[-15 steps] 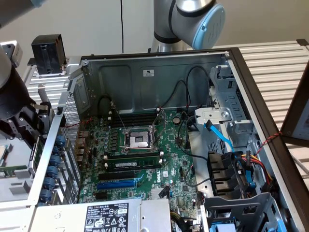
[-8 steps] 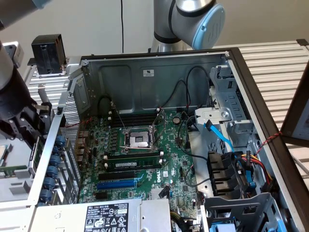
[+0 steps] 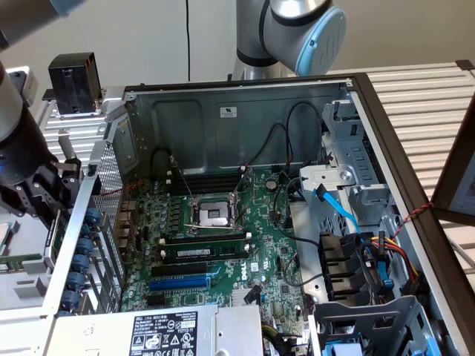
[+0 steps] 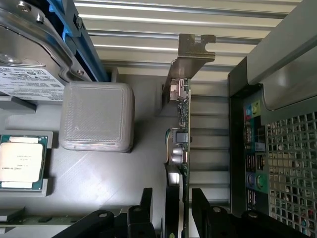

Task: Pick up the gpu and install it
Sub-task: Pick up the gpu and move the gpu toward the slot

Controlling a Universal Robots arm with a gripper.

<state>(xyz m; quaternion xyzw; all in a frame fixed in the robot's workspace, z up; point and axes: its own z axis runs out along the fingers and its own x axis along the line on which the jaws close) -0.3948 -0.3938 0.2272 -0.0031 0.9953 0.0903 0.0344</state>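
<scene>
Gripper [image 4: 174,215] closest to lens: black fingers [image 4: 146,206] spread, one on each side of the gpu [image 4: 184,124], with a gap showing along one finger. The gpu stands on edge, its metal bracket [image 4: 195,52] at the end away from the gripper, just beside the rear port panel [image 4: 252,163]. Exterior view: gripper sits outside the open case [image 3: 245,111], about 9 o'clock from the motherboard [image 3: 223,237].

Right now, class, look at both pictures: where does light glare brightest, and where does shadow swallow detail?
Wrist view: glare streaks the slatted tabletop but the bracket of the gpu is dull; the claw astride the card is near-black. Exterior view: the motherboard is evenly lit, the steel wall of the case has a soft sheen, and the arm at the exterior view's left is darkest.
</scene>
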